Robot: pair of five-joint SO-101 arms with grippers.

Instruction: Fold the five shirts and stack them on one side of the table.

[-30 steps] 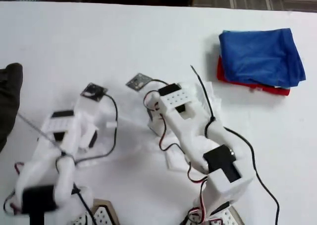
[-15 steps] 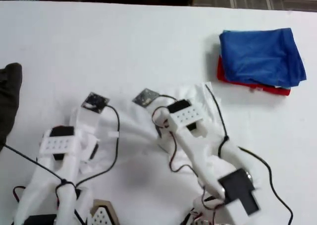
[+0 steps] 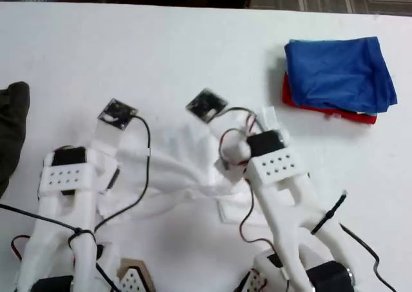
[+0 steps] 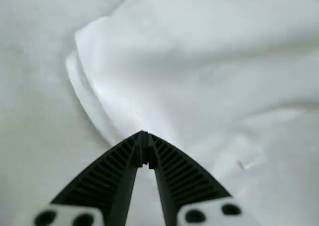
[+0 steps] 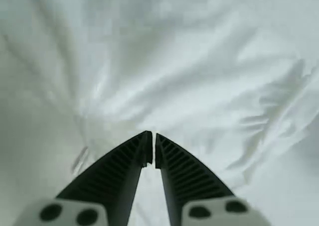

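Near the front of the table (image 3: 129,47), between the two arms, lies the white shirt (image 3: 183,173). It is gathered into a long, wrinkled band. Its long axis runs from side to side across the table, from the left arm (image 3: 64,176) to the right arm (image 3: 277,166). The end at the right arm lies a little farther back than the end at the left arm, so the band points slightly toward the far right. The cloth looks pulled between the two arms, with folds that run along its length.

The left gripper (image 4: 143,151) has its jaws pressed together, and the tips pinch a folded edge of the white shirt. The right gripper (image 5: 151,149) is also closed, with only a thin slit between the jaws. Its tips bite into the wrinkled cloth where many creases come together.

Just beside the left gripper, a small pale tag (image 4: 246,161) lies on the shirt; it is too blurred to read any print on it.

At the far right of the table, well apart from the white shirt, a folded blue shirt (image 3: 338,73) lies on top of a folded red shirt (image 3: 351,116). Of the red one only a narrow edge shows. At the left edge of the table lies a dark cloth (image 3: 13,125), apart from the left arm.
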